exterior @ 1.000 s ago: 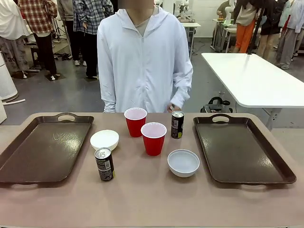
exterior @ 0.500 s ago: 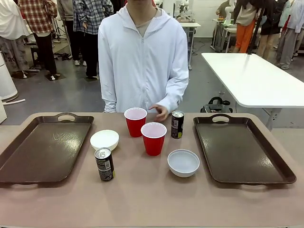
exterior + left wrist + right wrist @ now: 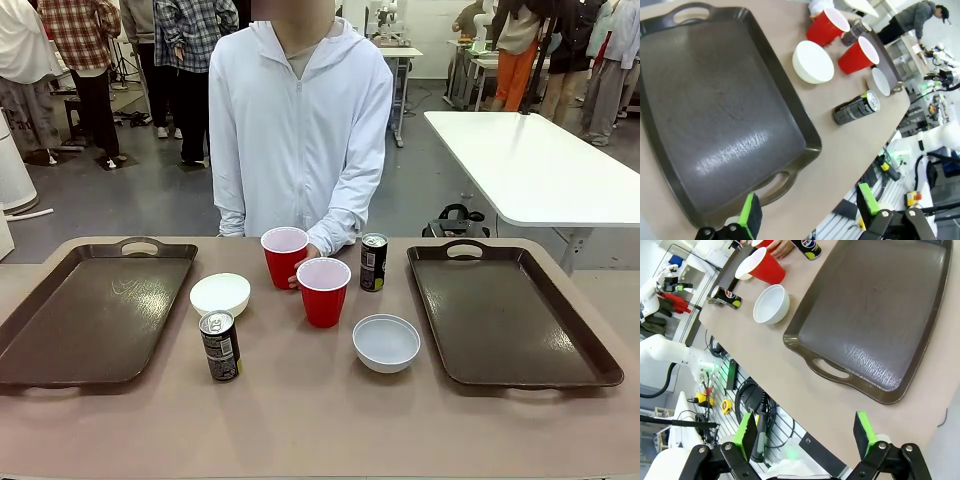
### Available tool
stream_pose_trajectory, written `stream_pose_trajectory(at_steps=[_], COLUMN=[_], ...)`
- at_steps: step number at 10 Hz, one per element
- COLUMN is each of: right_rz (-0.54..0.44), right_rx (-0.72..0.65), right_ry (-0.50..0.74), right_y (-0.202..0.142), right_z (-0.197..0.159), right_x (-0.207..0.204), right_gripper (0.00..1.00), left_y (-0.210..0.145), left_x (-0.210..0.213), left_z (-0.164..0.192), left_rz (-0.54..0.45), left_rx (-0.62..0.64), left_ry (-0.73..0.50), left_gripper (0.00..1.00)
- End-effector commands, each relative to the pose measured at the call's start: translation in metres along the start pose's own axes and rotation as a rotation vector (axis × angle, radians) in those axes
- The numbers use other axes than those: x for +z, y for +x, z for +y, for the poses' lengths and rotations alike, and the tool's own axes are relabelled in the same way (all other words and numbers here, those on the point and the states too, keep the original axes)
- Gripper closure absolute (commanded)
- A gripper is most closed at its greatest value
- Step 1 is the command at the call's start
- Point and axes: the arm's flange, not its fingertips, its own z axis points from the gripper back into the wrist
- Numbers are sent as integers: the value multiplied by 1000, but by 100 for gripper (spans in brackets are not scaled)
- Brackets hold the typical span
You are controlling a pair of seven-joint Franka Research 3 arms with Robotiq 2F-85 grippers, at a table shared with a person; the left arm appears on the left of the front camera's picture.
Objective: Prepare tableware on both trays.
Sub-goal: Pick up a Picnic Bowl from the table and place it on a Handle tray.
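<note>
Mid-frame on the tan table [image 3: 300,430], two red plastic cups [image 3: 285,258] crowd a person's hand [image 3: 311,252], so the gaping, empty left gripper [image 3: 809,206] or right gripper [image 3: 804,431] could topple them reaching in.

Bright, even overhead light fills the front view, which is sharp throughout, with only short, soft shadows under the near can [image 3: 219,345] and the near bowl [image 3: 386,342]. In the left wrist view a pale sheen streaks the left tray [image 3: 715,100] toward 8 o'clock. In the right wrist view the right tray [image 3: 875,315] glares near 4 o'clock. Both wrist views bend straight lines at their edges — the table [image 3: 780,370] rim curves.
</note>
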Motion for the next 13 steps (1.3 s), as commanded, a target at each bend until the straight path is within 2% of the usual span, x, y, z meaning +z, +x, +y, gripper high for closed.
stream_pose_trajectory(at_steps=[1, 5, 6, 9, 11, 13], right_rz=[-7, -7, -7, -7, -7, -7], right_rx=[4, 4, 4, 4, 4, 4], right_ry=[15, 15, 15, 15, 15, 15], right_y=[0, 0, 0, 0, 0, 0], right_z=[-1, -1, -1, -1, -1, -1], right_x=[-1, -1, -1, -1, -1, -1], right_gripper=[0, 0, 0, 0, 0, 0], left_y=[-1, 0, 14, 81, 141, 199], left_x=[1, 0, 10, 23, 7, -33], left_z=[1, 0, -22, -103, -137, -154], left_rz=[-8, 0, 42, 208, 325, 406], left_rx=[2, 0, 0, -76, -123, -108], left_ry=[-6, 0, 115, 412, 512, 585], left_gripper=[0, 0, 0, 0, 0, 0])
